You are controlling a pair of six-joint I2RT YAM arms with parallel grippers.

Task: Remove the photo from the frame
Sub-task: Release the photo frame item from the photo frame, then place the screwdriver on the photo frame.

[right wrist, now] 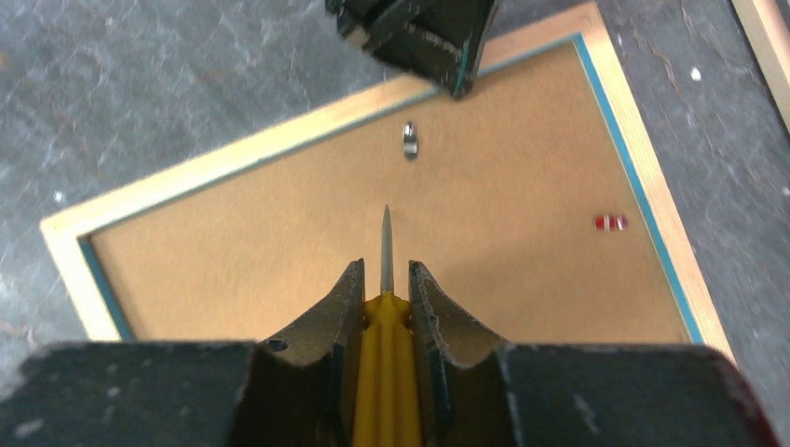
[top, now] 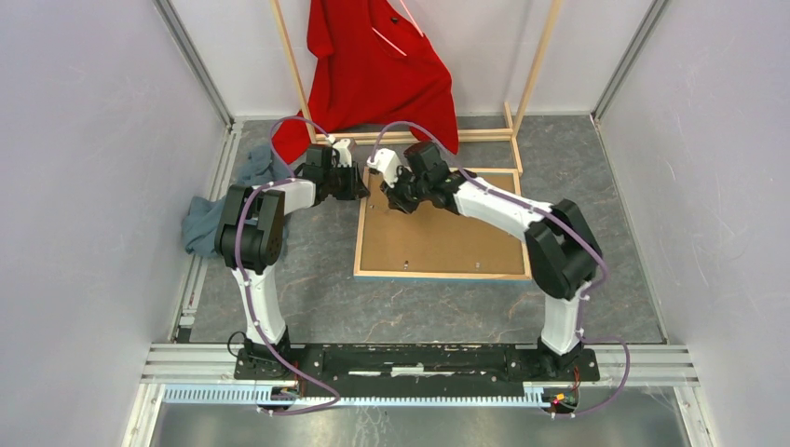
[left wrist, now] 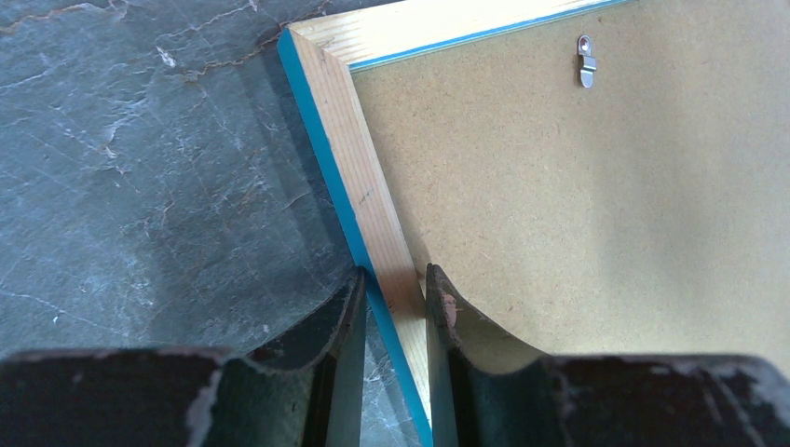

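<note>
The left end effector [left wrist: 393, 298] pinches the rail of the face-down frame [left wrist: 371, 191] on the desk [left wrist: 140, 186], so the right end effector [right wrist: 384, 279], clamped on a yellow screwdriver [right wrist: 384, 372], should meet the metal clip [right wrist: 409, 140] squarely and swivel it gently.

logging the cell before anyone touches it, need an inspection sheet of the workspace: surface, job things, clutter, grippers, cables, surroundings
surface: table, dark grey, marbled
job's things: frame face down, backing board in place, metal clip on it; photo hidden
clutter: red garment on wooden rack at back; grey-blue cloth at left
grippers: left gripper fingers clamp the frame's rail; right gripper holds yellow screwdriver
cables: purple cables along both arms
surroundings: pale walls on three sides
</note>
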